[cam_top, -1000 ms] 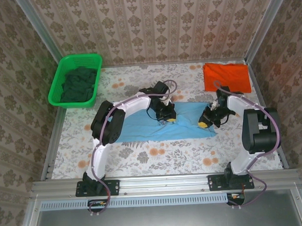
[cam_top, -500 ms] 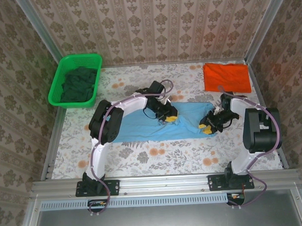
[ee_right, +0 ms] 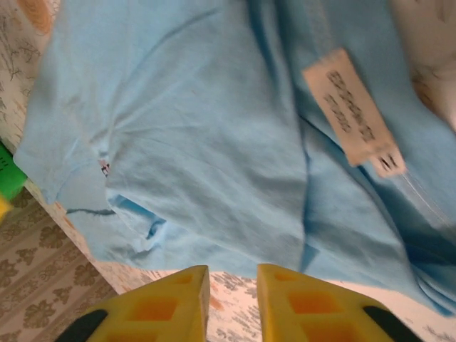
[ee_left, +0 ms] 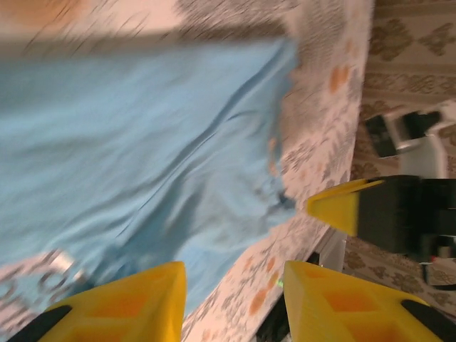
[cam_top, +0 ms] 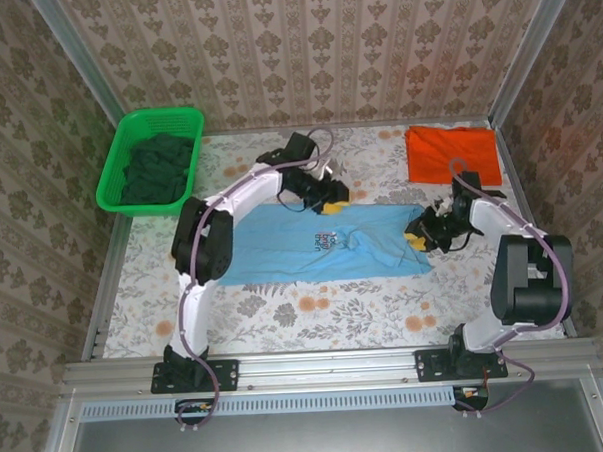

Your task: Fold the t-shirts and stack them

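light blue t-shirt (ee_left: 142,135) motion-blurred, left tool (ee_left: 234,274) partly cropped

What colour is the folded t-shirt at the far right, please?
Plain orange-red t-shirt; top external view.

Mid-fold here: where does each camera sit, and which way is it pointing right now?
Top external: above and behind the bases, looking down on the table, both arms, left gripper and right gripper.
Left wrist: behind its own yellow fingers, facing across the blue t-shirt toward the right gripper.
Right wrist: behind its own fingers, looking down on the shirt's label.
All three share the blue t-shirt.
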### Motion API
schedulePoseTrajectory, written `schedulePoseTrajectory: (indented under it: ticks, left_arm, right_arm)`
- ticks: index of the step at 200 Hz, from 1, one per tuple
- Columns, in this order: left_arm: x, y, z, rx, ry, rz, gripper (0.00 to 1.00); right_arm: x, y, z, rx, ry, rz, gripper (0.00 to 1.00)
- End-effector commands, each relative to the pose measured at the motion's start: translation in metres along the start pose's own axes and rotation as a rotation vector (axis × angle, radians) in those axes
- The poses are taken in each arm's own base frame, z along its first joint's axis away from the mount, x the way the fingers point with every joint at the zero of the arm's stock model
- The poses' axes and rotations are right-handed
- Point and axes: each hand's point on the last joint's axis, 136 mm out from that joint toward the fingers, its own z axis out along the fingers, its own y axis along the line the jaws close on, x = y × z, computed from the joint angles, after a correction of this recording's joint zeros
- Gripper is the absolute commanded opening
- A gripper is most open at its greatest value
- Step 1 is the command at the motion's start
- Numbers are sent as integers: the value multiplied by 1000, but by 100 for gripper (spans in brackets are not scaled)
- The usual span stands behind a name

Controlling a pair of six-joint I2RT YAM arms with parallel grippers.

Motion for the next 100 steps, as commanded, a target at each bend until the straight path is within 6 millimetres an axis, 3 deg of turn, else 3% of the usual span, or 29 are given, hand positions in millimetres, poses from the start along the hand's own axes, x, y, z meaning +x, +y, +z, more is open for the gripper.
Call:
schedulePoseTrajectory:
  ticks: [1, 26, 44, 74, 100]
  left_arm:
    - [10, 15, 26, -117, 48, 28, 40]
    - [11, 33, 44, -212, 42, 43, 40]
    - [12, 54, 41, -320, 40, 39, 39]
    - [10, 81, 2, -433, -11, 31, 46]
    - [11, 85, -46, -478, -80, 44, 50]
  right_arm:
    - [-21, 8, 14, 52, -30, -29, 23]
    - [-38, 8, 28, 140, -34, -67, 22]
    - [-51, 9, 29, 206, -66, -93, 23]
    - [-71, 15, 33, 329, -118, -169, 29]
    - [-76, 16, 52, 395, -89, -175, 30]
